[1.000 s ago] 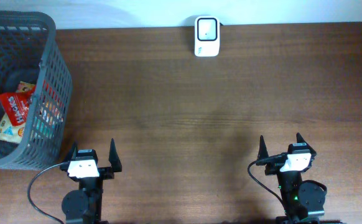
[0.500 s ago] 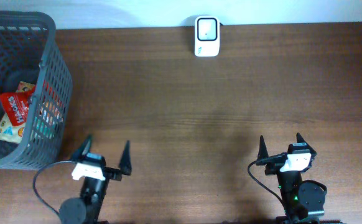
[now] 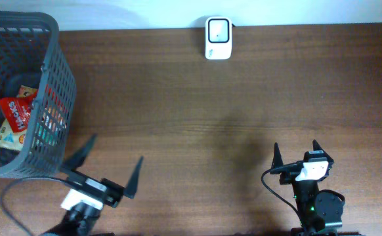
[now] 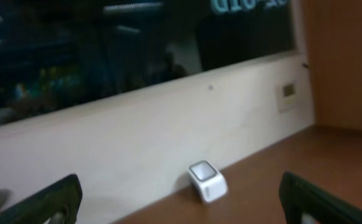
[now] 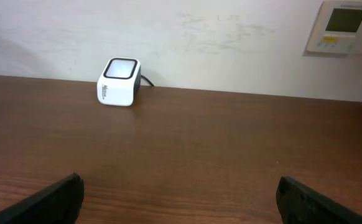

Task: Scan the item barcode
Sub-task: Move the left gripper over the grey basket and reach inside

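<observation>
While nothing is held yet | left gripper (image 3: 117, 149): fingers spread, empty, just right of basket (image 3: 56, 85), probably placed for a reach inside | item: snack packet (image 3: 17, 113) inside basket | right gripper (image 3: 296, 145): fingers spread, empty, far right of basket | scanner (image 3: 218, 29): well beyond basket, window up for barcodes

- The scanner (image 5: 119, 81) carries a short dark word on its white front, too small to read.
- Right of the scanner, up on the wall, a wall panel (image 5: 346, 26) has a greenish display; no figures are legible.
- Far left of the scanner, in the basket (image 3: 58, 85), a red packet (image 3: 15, 111) bears white lettering, too blurred to read.
- Above the scanner, teal glowing characters (image 4: 249, 5) show in the dark window (image 4: 106, 50); the frame edge cuts them, so they cannot be read.
</observation>
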`<state>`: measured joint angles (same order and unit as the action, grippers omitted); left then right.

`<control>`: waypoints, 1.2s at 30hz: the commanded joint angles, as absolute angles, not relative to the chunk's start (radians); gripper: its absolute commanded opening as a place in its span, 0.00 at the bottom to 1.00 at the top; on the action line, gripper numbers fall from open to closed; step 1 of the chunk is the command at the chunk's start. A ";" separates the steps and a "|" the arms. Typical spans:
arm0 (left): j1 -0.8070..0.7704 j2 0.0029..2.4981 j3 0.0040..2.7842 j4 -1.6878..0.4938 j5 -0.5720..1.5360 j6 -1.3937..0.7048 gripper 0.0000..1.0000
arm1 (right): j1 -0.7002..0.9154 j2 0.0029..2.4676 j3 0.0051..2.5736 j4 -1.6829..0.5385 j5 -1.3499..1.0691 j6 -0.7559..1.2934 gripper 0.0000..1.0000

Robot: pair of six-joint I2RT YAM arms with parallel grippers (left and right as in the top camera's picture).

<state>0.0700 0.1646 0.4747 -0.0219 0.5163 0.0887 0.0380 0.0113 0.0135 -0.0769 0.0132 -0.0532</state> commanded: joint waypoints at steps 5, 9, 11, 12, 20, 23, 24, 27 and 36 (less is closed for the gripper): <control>0.066 0.726 1.083 -0.643 0.565 0.175 0.99 | 0.032 0.006 0.006 -0.081 0.019 -0.052 0.98; 0.068 0.937 1.249 -0.707 0.498 0.186 0.99 | 0.032 0.006 0.006 -0.081 0.019 -0.052 0.98; 0.068 1.053 1.396 -0.793 0.412 0.155 0.99 | 0.032 0.006 0.006 -0.081 0.018 -0.052 0.98; 0.068 1.116 1.486 -0.847 0.361 0.138 0.99 | 0.032 0.006 0.006 -0.081 0.019 -0.052 0.98; 0.200 1.672 2.365 -1.300 -0.139 0.046 0.99 | 0.032 0.006 0.006 -0.081 0.018 -0.052 0.98; 0.352 1.783 2.503 -1.332 -0.112 -0.049 0.99 | 0.032 0.006 0.006 -0.081 0.018 -0.052 0.98; 0.389 1.798 2.503 -1.326 -0.109 -0.062 0.99 | 0.032 0.006 0.006 -0.081 0.019 -0.052 0.98; 0.495 1.852 2.503 -1.328 -0.077 -0.072 0.99 | 0.032 0.006 0.006 -0.081 0.018 -0.052 0.98; 0.635 2.038 2.502 -1.401 0.073 -0.111 0.99 | 0.032 0.006 0.006 -0.081 0.019 -0.052 0.98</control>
<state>0.6174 1.9682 2.4840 -1.3766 0.0269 -0.0639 0.0380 0.0120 0.0135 -0.0772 0.0132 -0.0532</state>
